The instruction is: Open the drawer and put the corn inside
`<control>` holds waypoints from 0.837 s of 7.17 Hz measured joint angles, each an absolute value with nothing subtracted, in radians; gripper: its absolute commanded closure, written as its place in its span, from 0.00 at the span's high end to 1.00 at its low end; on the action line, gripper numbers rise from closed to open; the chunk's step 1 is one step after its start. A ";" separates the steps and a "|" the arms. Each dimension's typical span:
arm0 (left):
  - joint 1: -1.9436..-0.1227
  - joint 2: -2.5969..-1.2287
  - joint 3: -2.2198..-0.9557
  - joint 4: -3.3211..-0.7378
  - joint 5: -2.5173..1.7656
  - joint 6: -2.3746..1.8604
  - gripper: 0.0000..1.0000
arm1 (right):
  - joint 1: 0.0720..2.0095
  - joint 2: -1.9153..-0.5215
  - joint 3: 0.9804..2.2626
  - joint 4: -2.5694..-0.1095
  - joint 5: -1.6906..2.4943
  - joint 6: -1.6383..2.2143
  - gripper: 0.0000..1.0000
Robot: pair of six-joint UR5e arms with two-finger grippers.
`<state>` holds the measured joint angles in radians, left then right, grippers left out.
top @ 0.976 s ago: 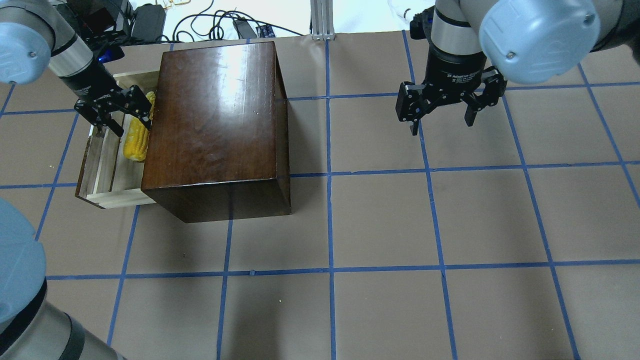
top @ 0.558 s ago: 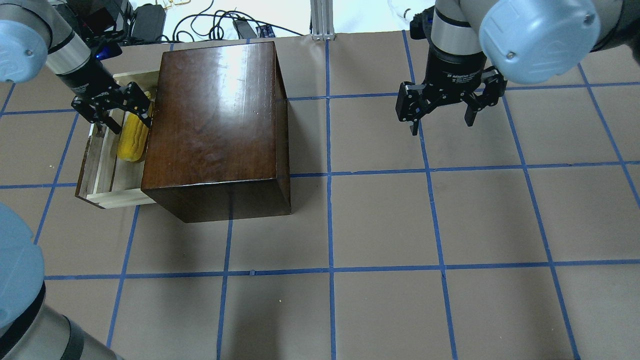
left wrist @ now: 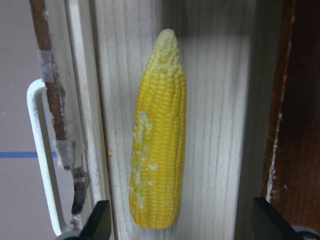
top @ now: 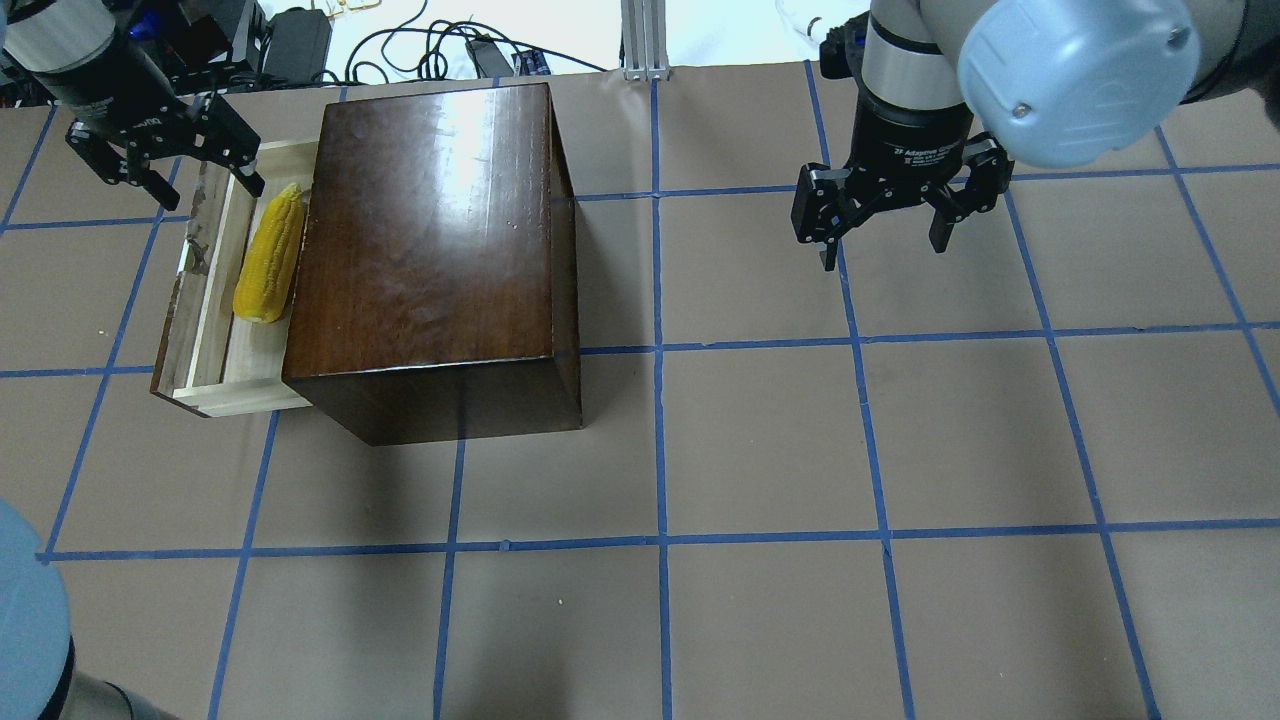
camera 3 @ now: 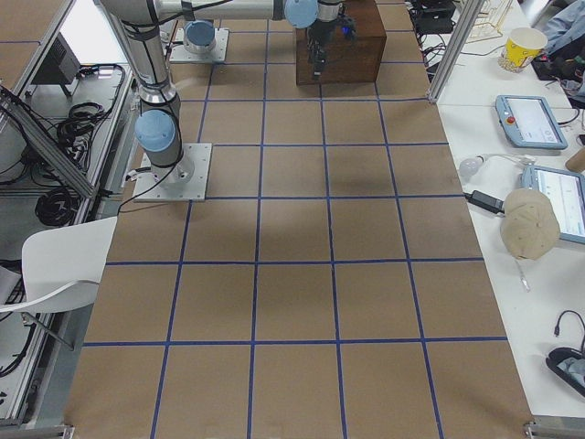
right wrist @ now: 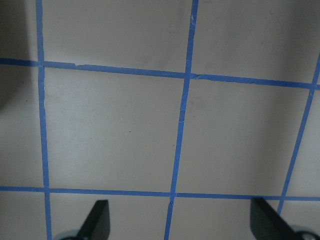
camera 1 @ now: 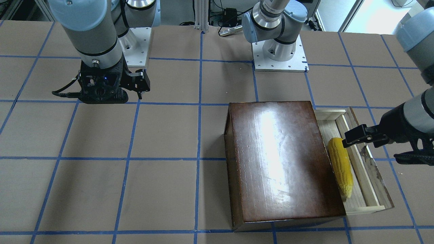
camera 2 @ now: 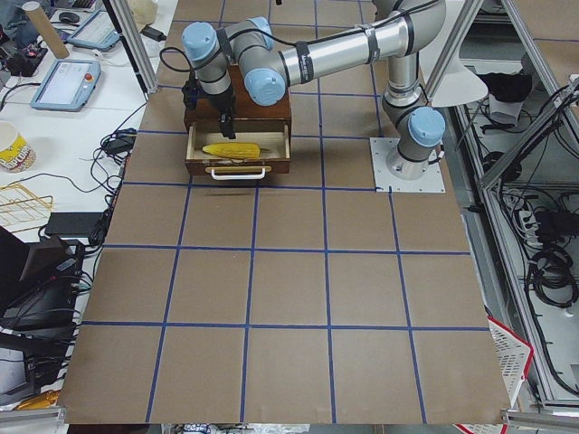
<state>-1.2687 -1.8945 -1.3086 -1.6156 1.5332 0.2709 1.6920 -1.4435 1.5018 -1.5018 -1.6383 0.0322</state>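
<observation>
The left gripper (top: 205, 188) hung wide open and held nothing. The corn (top: 268, 255) lay free below it, lengthwise on the floor of the pulled-out drawer (top: 205, 300), touching neither finger. The dark wooden box (top: 430, 230) stood just beside that gripper. The right gripper (top: 882, 250) hung spread and empty, well apart from the box.

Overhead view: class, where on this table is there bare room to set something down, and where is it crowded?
Free: the brown blue-gridded tabletop between the glossy dark-brown wooden box and the open right hand, plus the near rows. Crowded: the pale wooden drawer, holding the yellow toy corn cob, open left hand above its far end.
</observation>
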 measured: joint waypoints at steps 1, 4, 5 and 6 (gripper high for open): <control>-1.322 -1.872 -1.289 -1.625 1.576 0.250 1.00 | 1.692 -1.444 1.502 -1.502 -1.638 0.032 1.00; -1.514 -1.798 -1.311 -1.630 1.646 0.079 1.00 | 1.692 -1.443 1.502 -1.502 -1.638 0.032 1.00; -1.551 -1.772 -1.342 -1.630 1.649 0.024 1.00 | 1.692 -1.443 1.502 -1.502 -1.638 0.032 1.00; -1.571 -1.741 -1.383 -1.627 1.646 0.004 1.00 | 1.692 -1.443 1.502 -1.502 -1.638 0.032 1.00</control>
<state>-1.5705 -1.7411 -1.3826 -1.6273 1.6461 0.0040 1.6920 -1.4435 1.5018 -1.5018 -1.6383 0.0322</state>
